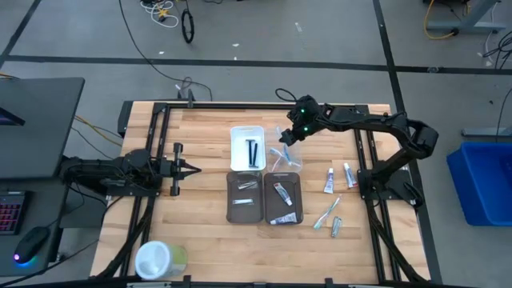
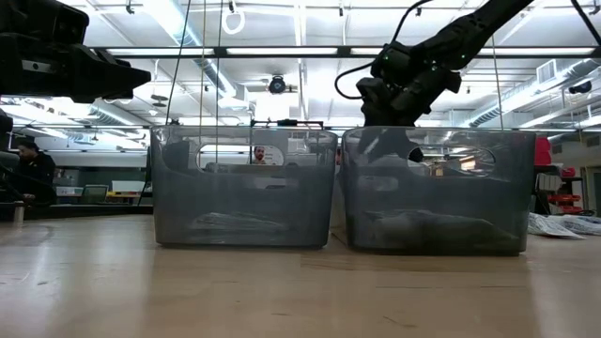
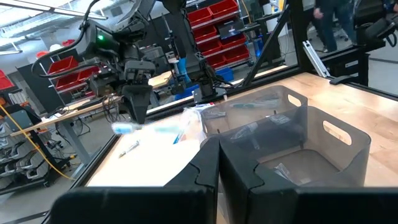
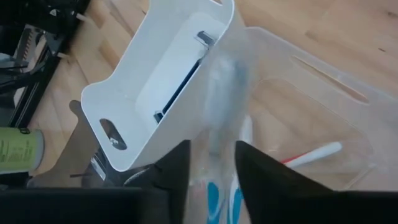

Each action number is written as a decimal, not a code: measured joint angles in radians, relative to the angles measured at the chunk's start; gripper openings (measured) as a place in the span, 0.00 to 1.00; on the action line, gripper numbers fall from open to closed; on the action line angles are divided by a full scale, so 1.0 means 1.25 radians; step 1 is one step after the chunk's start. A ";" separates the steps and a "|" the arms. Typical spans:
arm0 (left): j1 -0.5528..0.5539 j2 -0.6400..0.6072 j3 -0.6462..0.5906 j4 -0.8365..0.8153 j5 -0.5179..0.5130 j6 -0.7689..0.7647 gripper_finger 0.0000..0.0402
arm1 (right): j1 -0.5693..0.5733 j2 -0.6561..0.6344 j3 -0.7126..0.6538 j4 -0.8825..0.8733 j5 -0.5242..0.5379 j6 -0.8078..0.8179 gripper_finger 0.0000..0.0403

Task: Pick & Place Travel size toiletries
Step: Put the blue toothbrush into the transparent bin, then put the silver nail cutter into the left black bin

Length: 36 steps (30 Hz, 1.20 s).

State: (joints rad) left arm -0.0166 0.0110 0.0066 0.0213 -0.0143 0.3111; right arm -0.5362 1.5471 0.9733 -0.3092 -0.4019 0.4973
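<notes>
My right gripper [image 1: 291,134] hangs open over the clear tray [image 1: 297,166], its fingers slanting down [image 4: 211,171]. A light-blue and white toothbrush [image 3: 149,129] shows as a blur just beneath the fingertips, apart from them, and also shows between them [image 4: 221,93]. More toothbrushes [image 4: 221,199] lie on the clear tray's floor. Beside it, the white tray [image 1: 237,138] holds black sticks [image 1: 253,152]. Two white tubes [image 1: 329,181] [image 1: 349,174], a toothbrush [image 1: 326,213] and a small item [image 1: 336,227] lie flat on the table's right. My left gripper [image 1: 192,168] waits shut at the left.
Two grey trays [image 1: 233,210] [image 1: 297,186] with small items stand toward the near edge from the white and clear trays. A round white-and-green container [image 1: 160,258] lies at the near left corner. Bare wood shows between my left gripper and the trays.
</notes>
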 joint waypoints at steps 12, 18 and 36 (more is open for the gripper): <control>0.000 0.000 0.000 0.000 0.000 0.000 0.04 | 0.001 -0.043 0.000 -0.004 0.000 -0.043 0.68; 0.000 0.000 0.000 0.000 0.000 0.000 0.04 | 0.005 -0.122 0.000 -0.054 0.003 -0.088 0.66; 0.000 0.000 0.000 0.000 0.000 0.000 0.04 | -0.021 -0.271 0.000 -0.329 0.325 -0.196 0.53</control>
State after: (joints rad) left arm -0.0164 0.0113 0.0065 0.0212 -0.0139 0.3111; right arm -0.5623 1.2083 0.9737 -0.7206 0.0045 0.2527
